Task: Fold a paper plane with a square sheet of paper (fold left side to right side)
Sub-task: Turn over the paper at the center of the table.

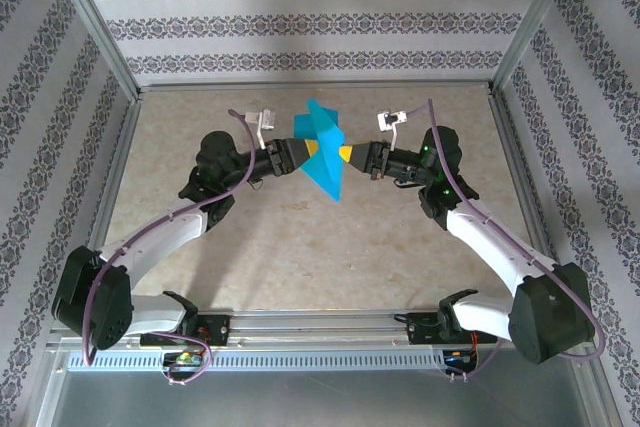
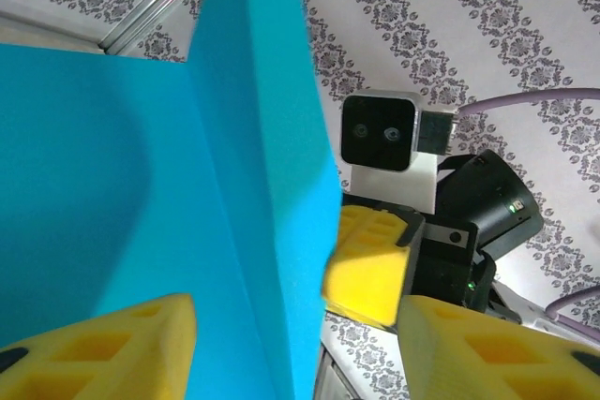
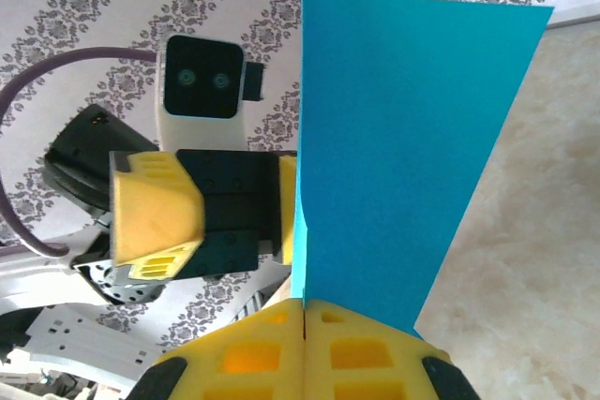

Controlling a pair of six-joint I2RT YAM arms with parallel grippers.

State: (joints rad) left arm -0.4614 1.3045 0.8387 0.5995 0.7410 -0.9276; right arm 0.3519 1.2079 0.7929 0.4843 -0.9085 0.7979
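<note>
Over table, paper in right hand

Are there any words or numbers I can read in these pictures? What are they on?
None: there is no readable text anywhere.
The square sheet of paper is plain blue, with no print.
The wallpaper has only ornament patterns, no letters.
The camera housing shows lenses but no label.

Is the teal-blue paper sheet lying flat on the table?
No, the teal-blue paper sheet is held clear of the beige table, one edge clamped in the shut right pincer.
</note>
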